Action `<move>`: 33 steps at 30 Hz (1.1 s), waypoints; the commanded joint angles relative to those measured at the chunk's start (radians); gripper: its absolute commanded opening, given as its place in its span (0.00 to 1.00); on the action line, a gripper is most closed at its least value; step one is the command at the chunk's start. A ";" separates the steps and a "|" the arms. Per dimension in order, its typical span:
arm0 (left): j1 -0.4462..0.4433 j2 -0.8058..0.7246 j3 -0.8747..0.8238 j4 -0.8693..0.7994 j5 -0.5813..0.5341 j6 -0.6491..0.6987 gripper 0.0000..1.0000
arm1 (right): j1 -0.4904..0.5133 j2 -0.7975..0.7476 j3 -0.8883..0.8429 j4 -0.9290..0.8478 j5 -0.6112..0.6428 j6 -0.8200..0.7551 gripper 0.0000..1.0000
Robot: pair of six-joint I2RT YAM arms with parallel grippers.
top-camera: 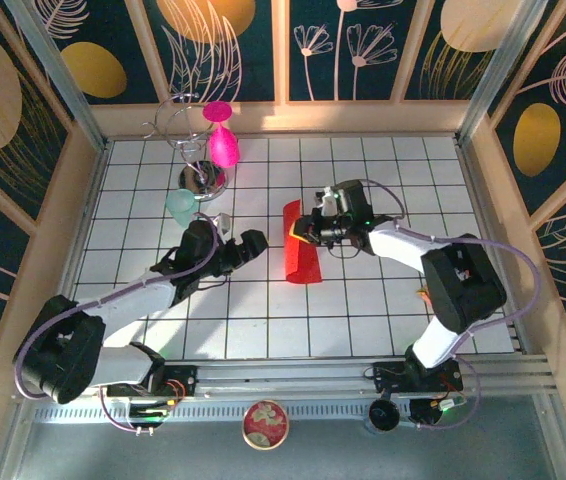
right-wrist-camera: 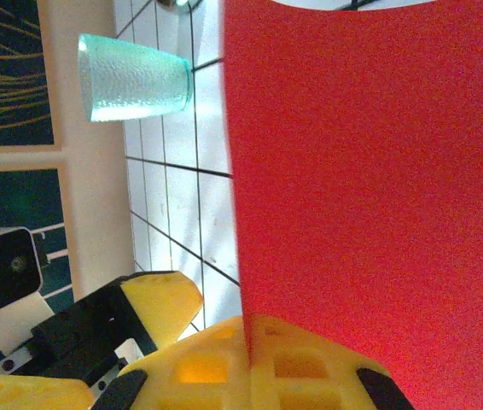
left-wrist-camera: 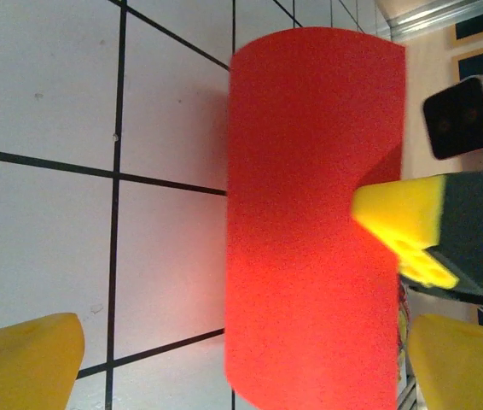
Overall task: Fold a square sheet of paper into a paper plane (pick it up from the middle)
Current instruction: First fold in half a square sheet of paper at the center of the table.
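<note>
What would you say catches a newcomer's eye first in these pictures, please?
The bright red sheet of paper stands out first, bent over into a curve at the middle of the white tiled table, with the right gripper shut on it. Next come the magenta goblet at the back left and the left gripper, open just left of the paper.

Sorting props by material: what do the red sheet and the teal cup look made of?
The red sheet looks like thin matte paper: it bows into a soft curve without glare. The teal cup is probably translucent plastic, perhaps glass: pebbled, light-passing wall.
</note>
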 commanded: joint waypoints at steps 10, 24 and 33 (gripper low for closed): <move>-0.014 0.184 0.082 -0.022 0.088 0.047 0.84 | -0.050 0.078 -0.105 0.175 -0.041 -0.022 0.00; -0.102 0.384 0.279 -0.123 -0.048 0.027 0.68 | -0.100 0.193 0.019 -0.003 -0.031 -0.201 0.00; -0.114 0.508 0.389 -0.170 -0.090 0.019 0.62 | -0.118 0.230 0.049 -0.022 -0.062 -0.236 0.00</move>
